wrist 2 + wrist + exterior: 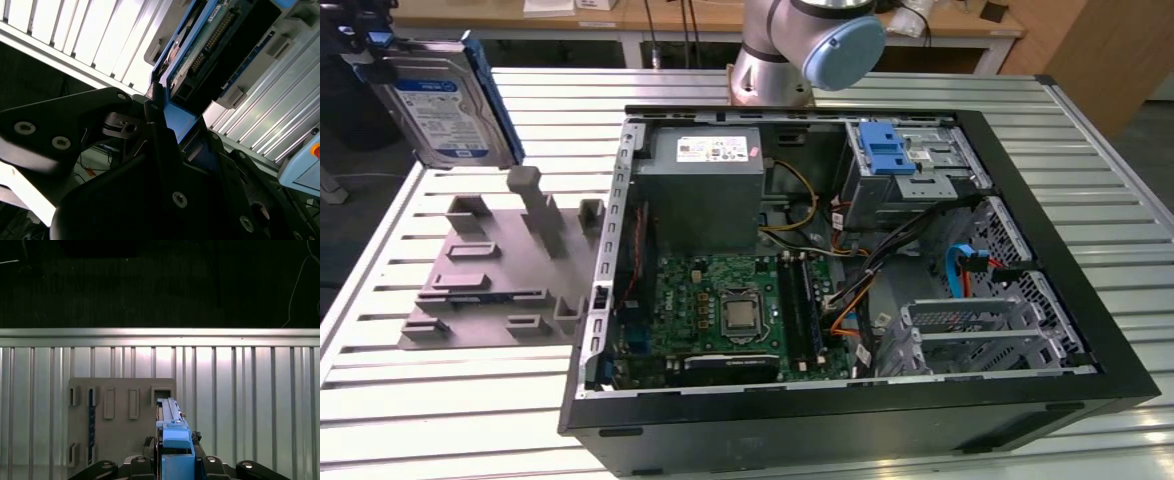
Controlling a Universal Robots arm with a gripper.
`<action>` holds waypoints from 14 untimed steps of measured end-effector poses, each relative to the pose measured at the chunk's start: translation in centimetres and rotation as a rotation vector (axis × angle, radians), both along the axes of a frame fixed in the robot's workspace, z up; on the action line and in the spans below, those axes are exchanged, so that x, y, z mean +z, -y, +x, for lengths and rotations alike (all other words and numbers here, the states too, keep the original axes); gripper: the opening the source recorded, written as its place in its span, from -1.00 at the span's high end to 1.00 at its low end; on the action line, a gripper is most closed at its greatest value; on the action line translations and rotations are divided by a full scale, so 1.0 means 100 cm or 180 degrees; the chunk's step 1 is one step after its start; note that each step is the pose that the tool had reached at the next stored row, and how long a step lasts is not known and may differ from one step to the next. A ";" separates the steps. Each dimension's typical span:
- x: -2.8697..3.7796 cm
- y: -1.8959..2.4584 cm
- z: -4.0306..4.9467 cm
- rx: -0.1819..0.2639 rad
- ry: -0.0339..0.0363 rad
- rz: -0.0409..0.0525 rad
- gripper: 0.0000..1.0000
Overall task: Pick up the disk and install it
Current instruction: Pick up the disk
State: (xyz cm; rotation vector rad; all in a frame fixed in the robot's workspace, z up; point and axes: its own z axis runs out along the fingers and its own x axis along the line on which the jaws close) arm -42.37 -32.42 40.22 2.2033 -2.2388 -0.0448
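Exterior view: disk upright in air at exterior view's left, above grey fixture – judged clear of its slots. Open computer case just beside; power supply and loose cables crowd interior near drive cage

Second wrist view: gripper clamped on disk's blue frame edge – connector end free

First wrist view: disk edge-on over fixture, slatted table beneath

No print can be read: the disk, outside the computer case on the exterior view's left, bears a white and blue label, and the power-supply box inside that case a white sticker, both lettered too small to make out.
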 end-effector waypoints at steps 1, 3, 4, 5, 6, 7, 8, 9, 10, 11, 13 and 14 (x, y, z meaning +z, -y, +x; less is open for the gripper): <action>0.0008 -0.0001 0.0000 0.0000 0.0000 0.0000 0.26; 0.0030 -0.0002 0.0000 0.0000 0.0000 0.0000 0.26; 0.0041 -0.0003 0.0000 0.0000 0.0000 0.0000 0.26; 0.0053 -0.0004 0.0000 0.0000 0.0000 0.0000 0.26; 0.0065 -0.0004 0.0000 0.0000 0.0000 0.0000 0.26; 0.0079 -0.0005 0.0000 0.0000 0.0000 0.0000 0.26; 0.0094 -0.0005 0.0000 0.0000 0.0000 0.0000 0.26; 0.0110 -0.0005 0.0000 0.0000 0.0000 0.0000 0.26; 0.0126 -0.0005 0.0000 0.0000 0.0000 0.0000 0.26; 0.0143 -0.0005 0.0000 0.0000 0.0000 0.0000 0.26; 0.0175 -0.0005 0.0000 0.0000 0.0000 0.0000 0.26; 0.0192 -0.0005 0.0000 0.0000 0.0000 0.0000 0.26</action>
